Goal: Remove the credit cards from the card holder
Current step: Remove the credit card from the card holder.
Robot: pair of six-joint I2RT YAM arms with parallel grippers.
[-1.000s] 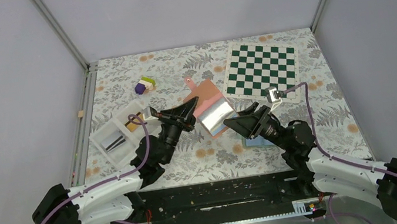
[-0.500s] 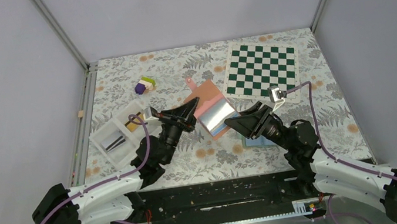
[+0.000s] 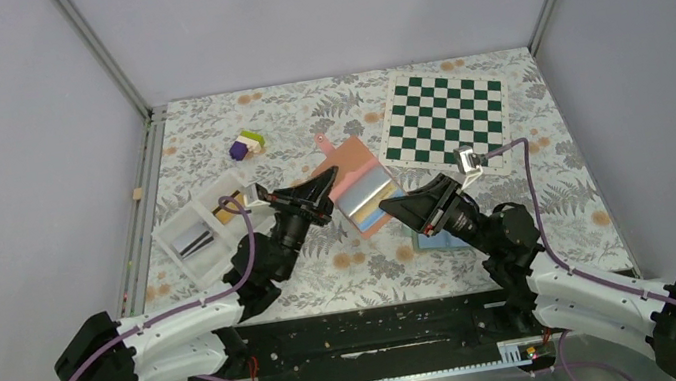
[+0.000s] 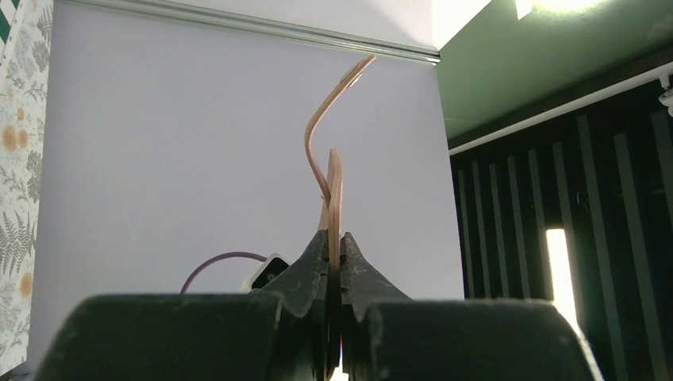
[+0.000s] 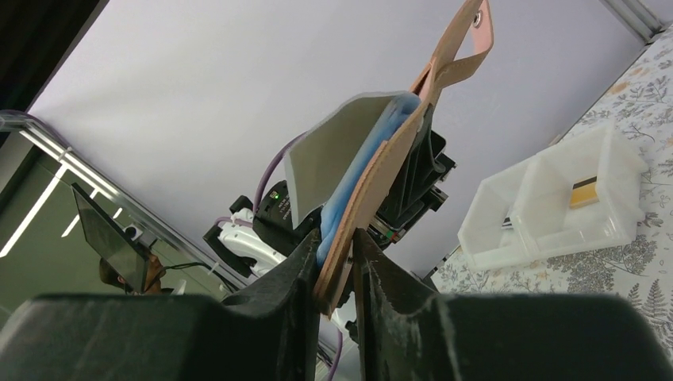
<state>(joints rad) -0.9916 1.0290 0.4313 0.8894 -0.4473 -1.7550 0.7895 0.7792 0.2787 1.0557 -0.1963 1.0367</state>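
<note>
L claw [image 4: 334,238] and R claw [image 5: 337,254] are both clamping the floppy card holder [image 5: 390,159] edges — you're wanting exposed corners on those thin, slick cards [image 3: 375,215].

Soft, even light filled the overhead view; glare whitened the pages of the card holder [image 3: 368,184]. In both wrist views the fingers [image 4: 311,274] below the holder were dark, blurred.
</note>
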